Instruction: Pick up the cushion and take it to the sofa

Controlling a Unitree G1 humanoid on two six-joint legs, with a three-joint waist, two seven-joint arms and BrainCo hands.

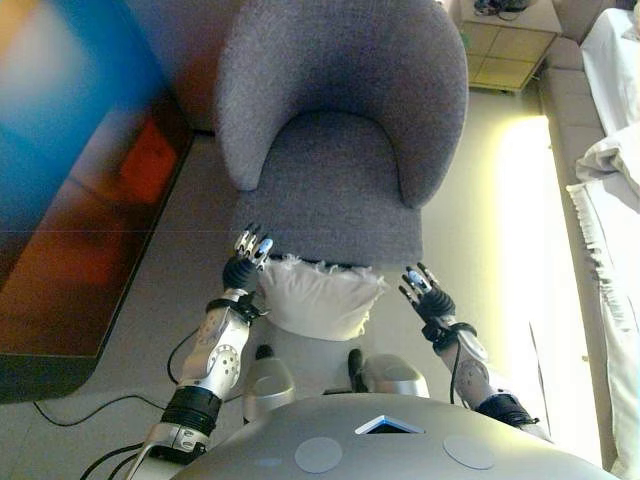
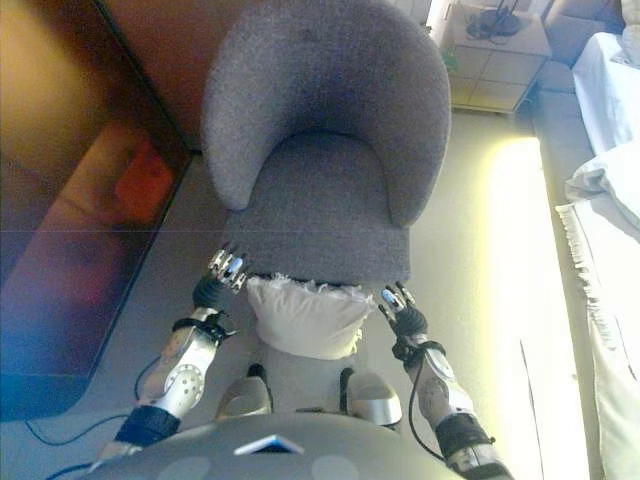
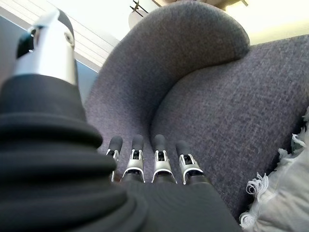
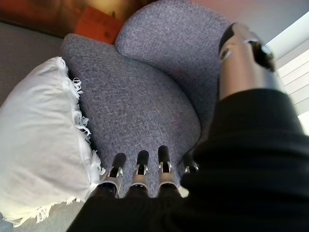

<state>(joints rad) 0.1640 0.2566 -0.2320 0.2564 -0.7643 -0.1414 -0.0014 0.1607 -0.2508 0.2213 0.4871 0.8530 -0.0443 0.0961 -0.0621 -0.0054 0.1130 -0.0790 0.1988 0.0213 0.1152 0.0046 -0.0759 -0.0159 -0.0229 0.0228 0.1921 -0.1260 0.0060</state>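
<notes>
Leaning against the front edge of the grey armchair (image 1: 340, 160), the white fringed cushion (image 1: 318, 298) sits between both hands, untouched | left hand (image 1: 247, 262) just beside cushion's left corner, fingers straight, holding nothing | right hand (image 1: 428, 293) near cushion's right side, fingers relaxed, empty | white-draped sofa (image 1: 605, 200) well apart at right

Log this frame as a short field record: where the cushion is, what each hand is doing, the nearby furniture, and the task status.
cushion: white, fringed, leaning against the front edge of the grey armchair, low by the floor
left hand: open, fingers straight, beside the cushion's left corner, holding nothing
right hand: open, just off the cushion's right side, holding nothing
other furniture: sofa with white cover along the right; small side table beyond the armchair
status: cushion not yet picked up
</notes>
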